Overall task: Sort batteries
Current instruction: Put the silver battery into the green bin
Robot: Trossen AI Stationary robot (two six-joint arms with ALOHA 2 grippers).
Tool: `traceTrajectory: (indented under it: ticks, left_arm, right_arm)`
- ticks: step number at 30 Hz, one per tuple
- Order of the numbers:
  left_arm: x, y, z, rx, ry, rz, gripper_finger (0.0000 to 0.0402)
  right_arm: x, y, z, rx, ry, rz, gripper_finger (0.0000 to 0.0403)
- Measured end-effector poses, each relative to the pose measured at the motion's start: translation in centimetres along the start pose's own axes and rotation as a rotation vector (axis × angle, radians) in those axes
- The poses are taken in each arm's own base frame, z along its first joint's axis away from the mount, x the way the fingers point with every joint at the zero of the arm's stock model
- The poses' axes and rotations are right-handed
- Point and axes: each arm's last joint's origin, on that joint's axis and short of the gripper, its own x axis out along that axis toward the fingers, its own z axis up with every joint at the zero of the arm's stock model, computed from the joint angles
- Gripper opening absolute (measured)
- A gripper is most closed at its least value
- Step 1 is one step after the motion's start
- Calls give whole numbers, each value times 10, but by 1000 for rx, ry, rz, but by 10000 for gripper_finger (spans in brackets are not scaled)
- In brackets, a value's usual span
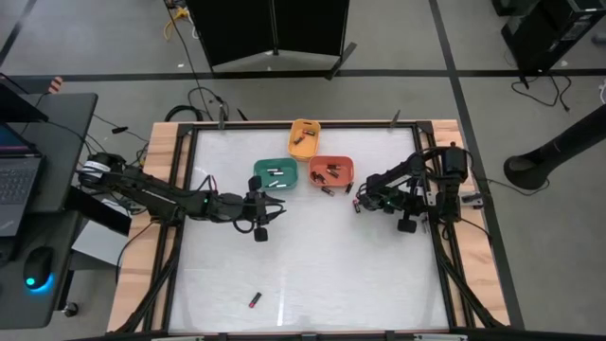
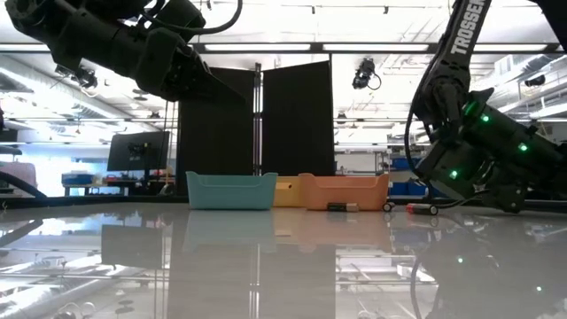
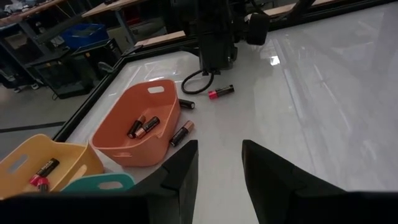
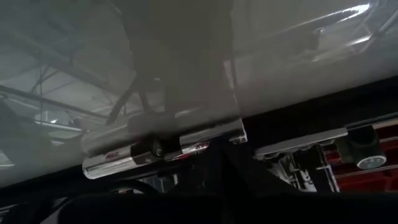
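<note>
Three bins stand at the table's far middle: teal (image 1: 275,175), orange (image 1: 331,170) and yellow (image 1: 303,137), each with batteries in it. Loose batteries lie by the orange bin's near side (image 3: 181,133) (image 3: 186,104). A red-ended battery (image 3: 221,92) lies on the table right at my right gripper (image 1: 359,202), which is shut and low over the table. One more battery (image 1: 255,300) rests near the front edge. My left gripper (image 3: 217,165) hangs open above the table, just on the near side of the teal bin, with nothing between its fingers. My right gripper stands with its shut fingertips near silver batteries by the table's right rail, slanting down toward the table's right. The red-ended battery lies flat on the table. The fingertips do not touch it.
Wooden rails (image 1: 170,189) frame the glossy white table. Free room lies across the table's middle and near half. A desk with a laptop (image 1: 19,180) stands off the left side.
</note>
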Motion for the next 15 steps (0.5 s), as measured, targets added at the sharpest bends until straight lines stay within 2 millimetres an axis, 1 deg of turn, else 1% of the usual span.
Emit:
traceTrajectory:
  ticks: [3,6,15]
  left_arm:
    - [0,0,0,-1,-3,1,131]
    - [0,0,0,-2,-4,1,131]
    - [0,0,1,-4,-10,2,131]
  right_arm:
    - [4,-1,0,3,1,4,11]
    - [2,-1,0,-9,-3,6,11]
    - [-23,14,7,-65,-110,9,11]
